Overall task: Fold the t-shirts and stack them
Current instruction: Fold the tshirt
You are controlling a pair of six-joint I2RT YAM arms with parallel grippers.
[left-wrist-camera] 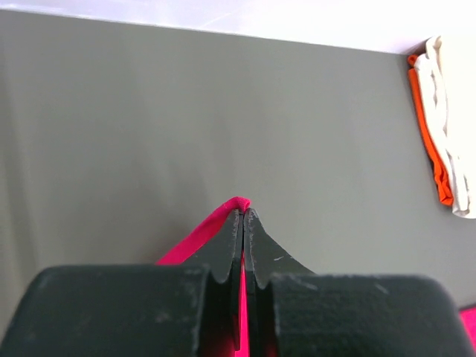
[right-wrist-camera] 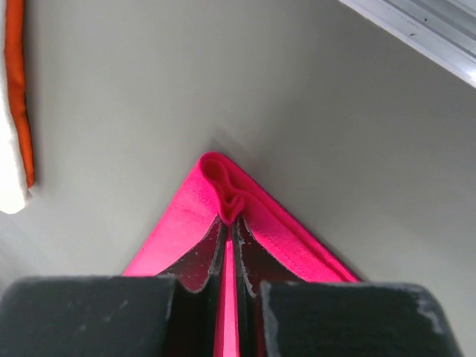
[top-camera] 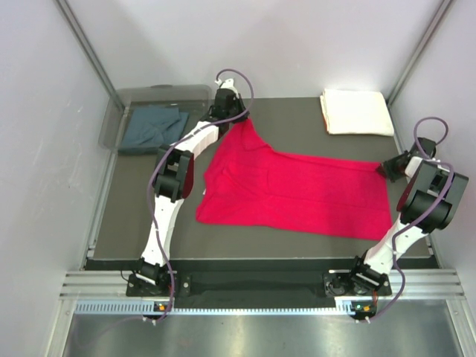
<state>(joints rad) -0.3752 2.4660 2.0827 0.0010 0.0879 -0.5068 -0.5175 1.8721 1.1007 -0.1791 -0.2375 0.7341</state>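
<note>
The bright red t-shirt [top-camera: 294, 190] lies spread across the dark table. My left gripper [top-camera: 236, 113] is shut on its far-left corner [left-wrist-camera: 239, 204], lifted near the table's back. My right gripper [top-camera: 387, 168] is shut on its right corner [right-wrist-camera: 223, 186] by the right edge. The cream-white folded t-shirt [top-camera: 356, 111] sits at the back right; it also shows in the left wrist view [left-wrist-camera: 455, 126] and the right wrist view [right-wrist-camera: 9, 126], with an orange layer under it. The slate blue-grey t-shirt [top-camera: 154, 128] lies crumpled in the bin.
A clear plastic bin [top-camera: 117, 113] stands at the back left, partly over the table [top-camera: 134, 223] edge. White walls enclose the back and sides. A metal rail [right-wrist-camera: 424, 33] runs beside the right edge.
</note>
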